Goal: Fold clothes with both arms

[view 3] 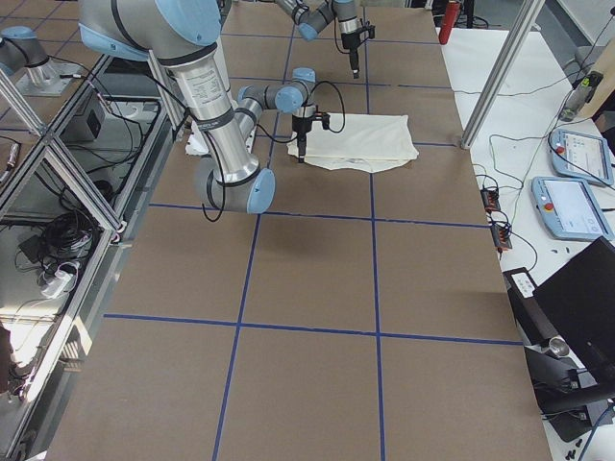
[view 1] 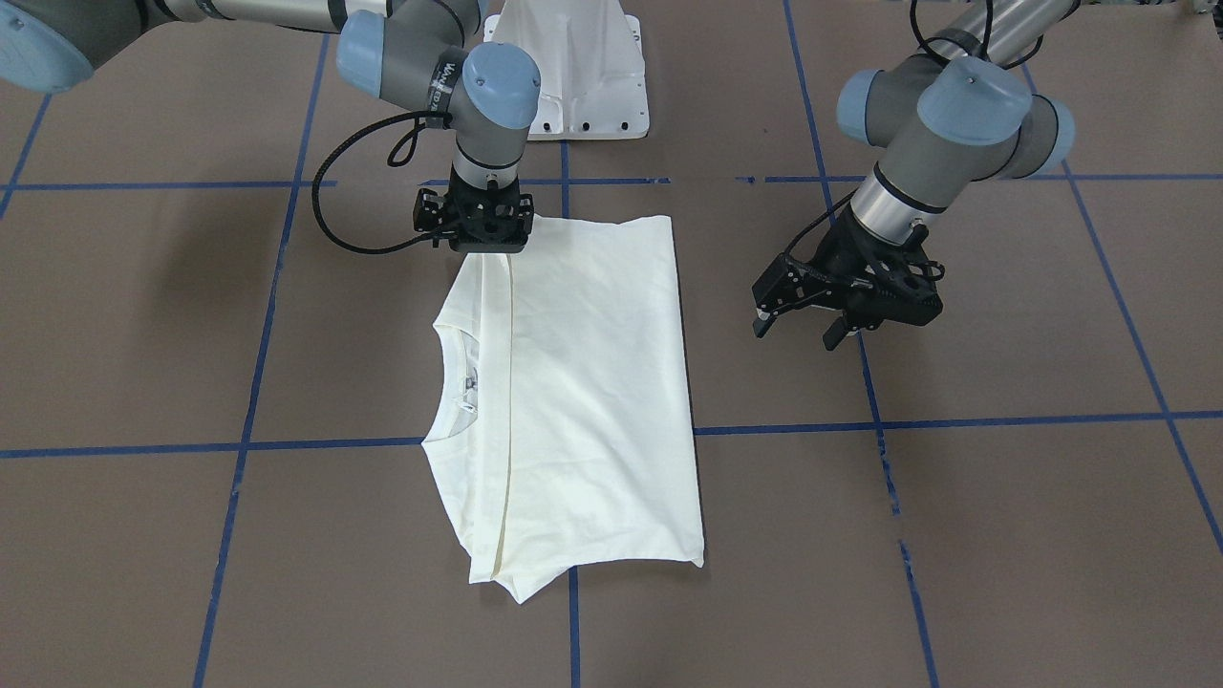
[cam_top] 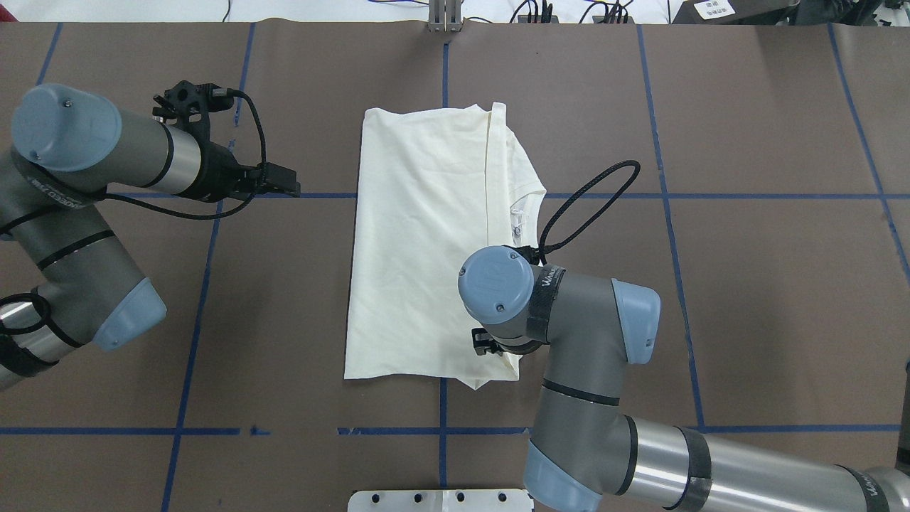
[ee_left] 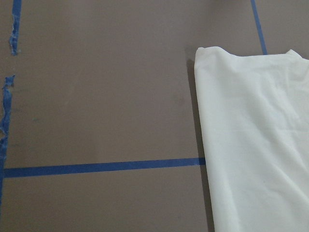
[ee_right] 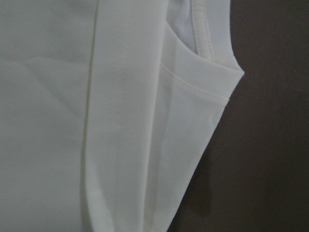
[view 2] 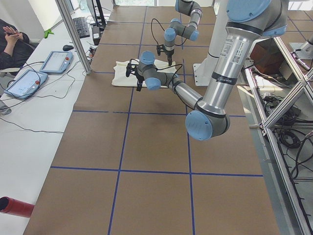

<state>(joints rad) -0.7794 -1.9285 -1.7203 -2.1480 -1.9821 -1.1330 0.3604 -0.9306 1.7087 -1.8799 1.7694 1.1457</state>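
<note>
T-shirt lies folded, plain side up, mid table — light, limp, likely to sag; best pinched at corners through all layers. Left gripper hovers beside it with jaws spread. Right gripper is at the robot-side corner — jaw state cannot be told.

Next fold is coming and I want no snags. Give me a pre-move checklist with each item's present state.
1. The shirt lies flat, folded unevenly with the collar side sticking out: ok.
2. The left tool is off the shirt, over bare table: ok.
3. The left tool is open, fingers apart: ok.
4. The right tool points down at the shirt's robot-side corner, on the collar side: ok.
5. The right tool has hold of the cloth: cannot tell, its jaws are hidden by the wrist.
</note>
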